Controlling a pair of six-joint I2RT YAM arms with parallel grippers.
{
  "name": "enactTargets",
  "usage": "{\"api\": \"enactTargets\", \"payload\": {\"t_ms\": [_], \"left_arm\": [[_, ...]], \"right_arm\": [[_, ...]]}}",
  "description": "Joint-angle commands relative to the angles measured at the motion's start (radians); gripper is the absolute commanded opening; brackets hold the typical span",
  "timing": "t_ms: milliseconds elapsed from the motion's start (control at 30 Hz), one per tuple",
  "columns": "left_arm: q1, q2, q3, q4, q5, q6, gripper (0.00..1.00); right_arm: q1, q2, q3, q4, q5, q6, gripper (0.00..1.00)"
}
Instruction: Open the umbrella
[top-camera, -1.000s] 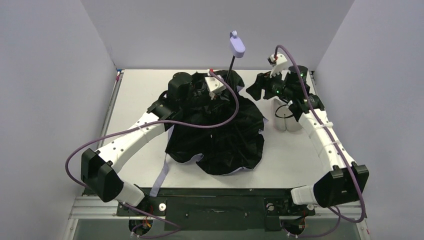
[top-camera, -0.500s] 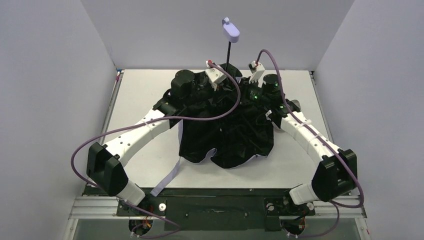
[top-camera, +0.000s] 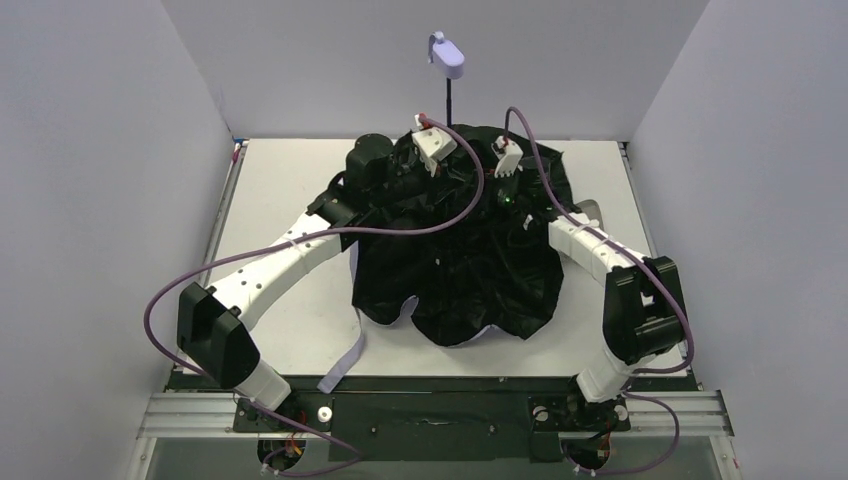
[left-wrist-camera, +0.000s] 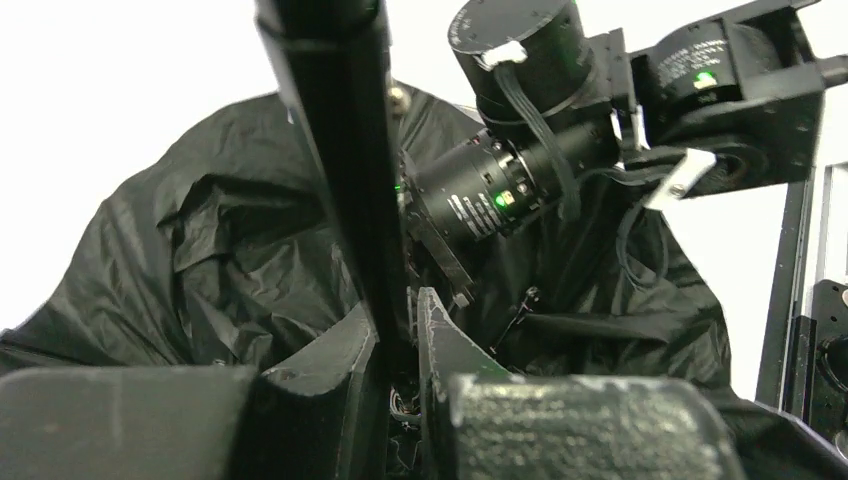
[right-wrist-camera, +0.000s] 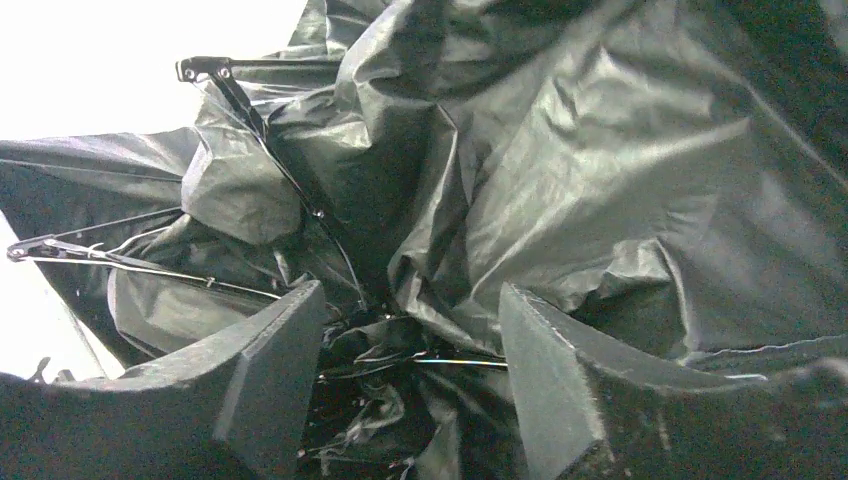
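The umbrella lies upside down at the table's middle, its crumpled black underside (top-camera: 470, 270) facing up. Its thin black shaft (top-camera: 449, 100) rises to the small lilac handle (top-camera: 449, 60) near the back wall. My left gripper (top-camera: 425, 175) is shut on the shaft low down; the left wrist view shows the shaft (left-wrist-camera: 345, 150) pinched between the jaws, midway at the left gripper (left-wrist-camera: 398, 315). My right gripper (top-camera: 495, 195) is open and pushed into the black folds (right-wrist-camera: 560, 170) and thin metal ribs (right-wrist-camera: 270, 150) beside the shaft; its own fingertips (right-wrist-camera: 290, 330) stand wide apart, gripper (right-wrist-camera: 410, 310).
A lilac strap (top-camera: 345, 350) trails off the canopy's front left edge toward the table's near edge. White walls close in the back and both sides. The pale sleeve is partly in view beside the canopy's right edge.
The right arm has swung left from the table's right side into the canopy. The shaft and handle have tilted left and risen. The canopy has spread to the right.
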Motion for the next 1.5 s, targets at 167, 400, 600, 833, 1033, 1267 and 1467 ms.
{"api": "enactTargets", "payload": {"t_ms": [167, 400, 600, 833, 1033, 1267, 1467], "left_arm": [[0.061, -0.029, 0.151, 0.022, 0.008, -0.032, 0.00], [0.090, 0.031, 0.185, 0.046, 0.056, -0.118, 0.00], [0.094, 0.034, 0.182, 0.086, 0.105, -0.163, 0.00], [0.093, 0.042, 0.209, 0.083, 0.150, -0.191, 0.00], [0.091, 0.042, 0.218, 0.088, 0.165, -0.201, 0.00], [0.103, 0.040, 0.232, 0.090, 0.140, -0.207, 0.00], [0.120, 0.056, 0.302, 0.072, 0.119, -0.177, 0.00]], "right_arm": [[-0.117, 0.068, 0.120, -0.127, -0.157, -0.291, 0.80], [-0.070, -0.157, 0.049, -0.119, -0.298, -0.473, 0.81], [-0.012, -0.308, -0.059, 0.155, -0.212, -0.347, 0.71], [0.109, -0.293, -0.065, 0.358, -0.087, -0.265, 0.60], [0.146, -0.220, -0.031, 0.418, -0.037, -0.265, 0.45], [0.148, -0.183, -0.077, 0.339, -0.048, -0.353, 0.19], [0.149, -0.178, -0.182, 0.189, -0.077, -0.553, 0.17]]}}
